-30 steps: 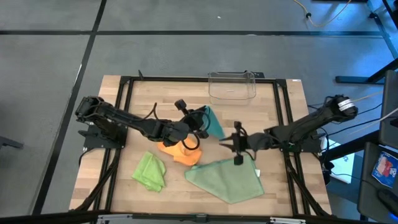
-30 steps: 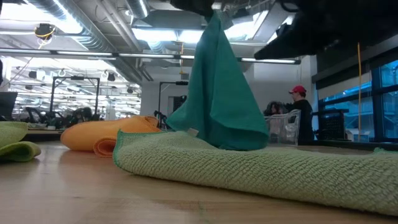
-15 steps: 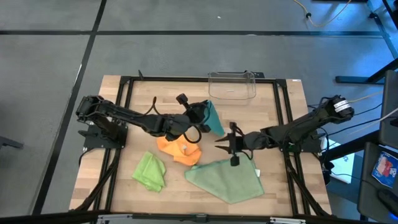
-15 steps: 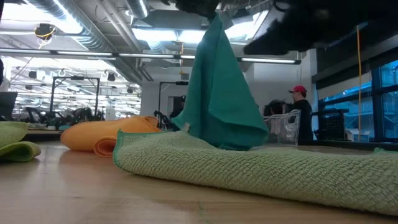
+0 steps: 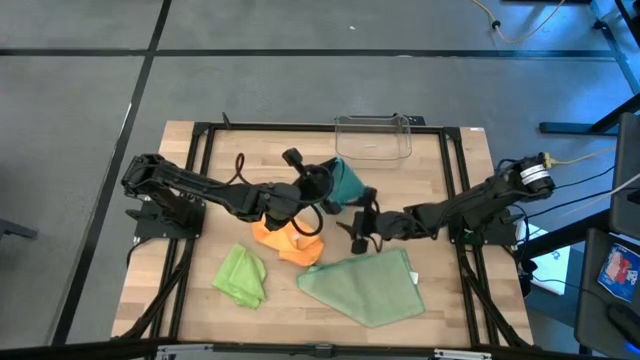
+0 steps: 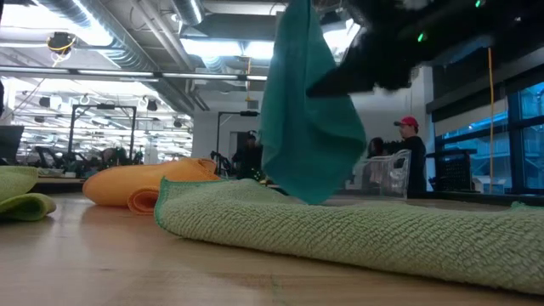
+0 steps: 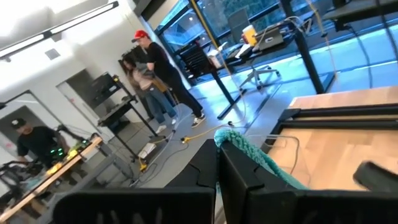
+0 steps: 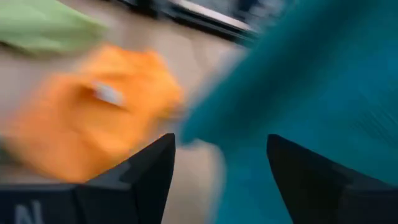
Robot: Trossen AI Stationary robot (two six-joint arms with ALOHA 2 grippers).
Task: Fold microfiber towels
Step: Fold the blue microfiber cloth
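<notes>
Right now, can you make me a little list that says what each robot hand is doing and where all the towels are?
left gripper: shut on the teal towel, holding it up off the table
right gripper: open, beside the hanging teal towel, not gripping it
orange towel: crumpled on the table, under the left arm
lime green towel: bunched near the front left
sage green towel: spread out at the front
clear bin: at the back edge

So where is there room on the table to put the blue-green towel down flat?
Bare wood lies left of the clear bin, behind the orange towel, and along the table's right edge beside the sage towel. The middle is crowded: the teal towel hangs from the left tool there, with the right tool beside it.
</notes>
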